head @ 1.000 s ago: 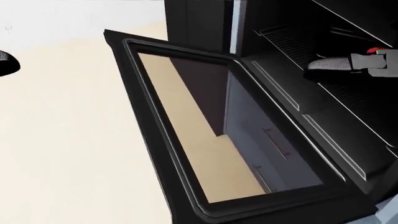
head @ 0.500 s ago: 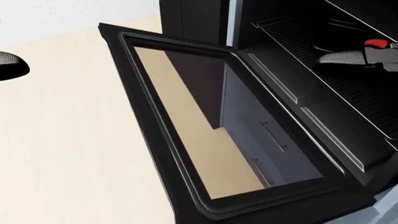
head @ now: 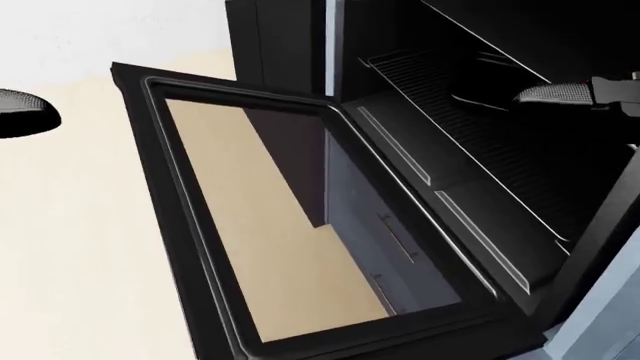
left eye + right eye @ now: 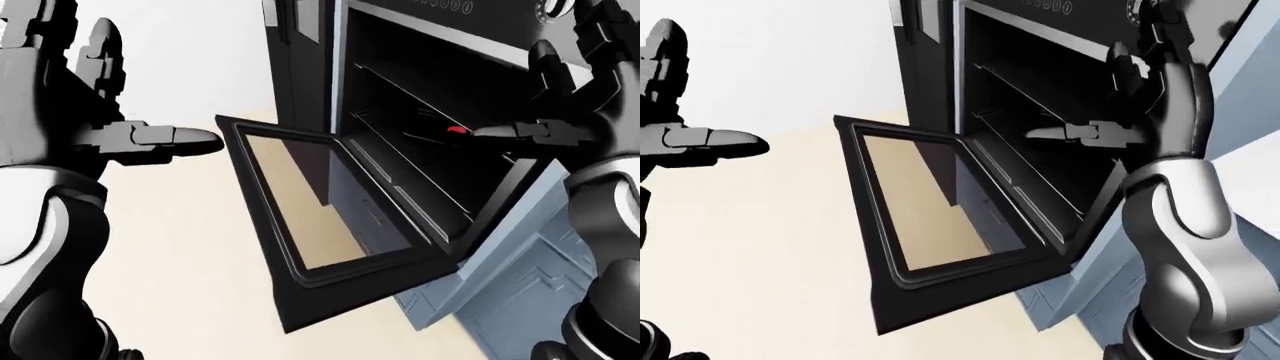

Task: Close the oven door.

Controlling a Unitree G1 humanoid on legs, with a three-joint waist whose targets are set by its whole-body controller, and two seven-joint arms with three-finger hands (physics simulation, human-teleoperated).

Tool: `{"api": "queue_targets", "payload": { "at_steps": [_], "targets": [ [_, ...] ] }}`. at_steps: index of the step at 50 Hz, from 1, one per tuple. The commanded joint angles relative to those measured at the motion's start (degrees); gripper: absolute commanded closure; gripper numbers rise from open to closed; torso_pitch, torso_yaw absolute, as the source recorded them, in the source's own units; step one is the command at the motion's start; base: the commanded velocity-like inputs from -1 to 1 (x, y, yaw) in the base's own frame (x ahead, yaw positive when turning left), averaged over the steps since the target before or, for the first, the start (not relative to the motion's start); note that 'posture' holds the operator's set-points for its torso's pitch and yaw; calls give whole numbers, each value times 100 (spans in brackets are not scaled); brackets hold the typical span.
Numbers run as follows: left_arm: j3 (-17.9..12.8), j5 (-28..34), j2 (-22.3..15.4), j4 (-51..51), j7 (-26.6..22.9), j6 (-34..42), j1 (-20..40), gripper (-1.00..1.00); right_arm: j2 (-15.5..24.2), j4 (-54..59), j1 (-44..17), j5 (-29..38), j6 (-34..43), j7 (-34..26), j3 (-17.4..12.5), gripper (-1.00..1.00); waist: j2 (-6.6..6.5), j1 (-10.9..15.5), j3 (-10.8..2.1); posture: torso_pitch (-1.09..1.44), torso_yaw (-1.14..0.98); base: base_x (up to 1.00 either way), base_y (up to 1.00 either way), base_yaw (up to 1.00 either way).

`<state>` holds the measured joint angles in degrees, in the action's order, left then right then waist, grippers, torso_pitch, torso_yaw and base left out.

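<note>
The black oven door (image 4: 300,217) hangs open, swung down and out, its glass window showing the floor beneath. Behind it gapes the oven cavity (image 4: 430,112) with wire racks (image 3: 470,127). My left hand (image 4: 90,90) is raised at the left of the left-eye view, open, fingers spread, its thumb pointing toward the door's top edge without touching it. My right hand (image 4: 1140,82) is up at the cavity's mouth, open, one finger (image 3: 555,92) stretched over the rack. A small red object (image 4: 456,130) lies inside by that finger.
A tall black cabinet edge (image 4: 300,45) stands left of the oven. Grey-blue panelled cabinets (image 4: 520,300) sit below and right of the oven. Beige floor (image 4: 180,247) and a white wall (image 4: 190,52) lie to the left. The oven's control panel (image 4: 450,7) runs along the top.
The head view has shifted, so the door and cavity slide left and down in the picture. The right finger stays over the rack; the red object no longer shows there.
</note>
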<state>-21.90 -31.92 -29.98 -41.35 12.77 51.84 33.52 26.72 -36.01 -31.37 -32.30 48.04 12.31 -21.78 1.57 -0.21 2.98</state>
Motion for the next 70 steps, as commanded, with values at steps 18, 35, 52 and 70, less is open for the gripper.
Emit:
{"api": "queue_targets", "payload": {
  "at_steps": [18,35,52,70],
  "targets": [
    [-200,41,-128,-113,51,-189,126,-100,63,-219,-156,-106,-211,-13,6,-100,-447,74,-197,0,0,0,-15,0],
    [-228,9,-155,-92,78,-182,141,-100,62,-138,-218,39,-90,102,76,-100,14,90,13,0,0,0,-17,0],
    [-364,-119,-337,492,583,-264,223,-100,70,60,-628,372,-102,93,59,-100,-173,-9,-81,0,0,0,0,0],
    [-361,-462,-21,2331,359,-980,-597,-100,402,-60,-659,-1012,227,499,-94,-100,-172,42,-136,0,0,0,0,0]
  ]
}}
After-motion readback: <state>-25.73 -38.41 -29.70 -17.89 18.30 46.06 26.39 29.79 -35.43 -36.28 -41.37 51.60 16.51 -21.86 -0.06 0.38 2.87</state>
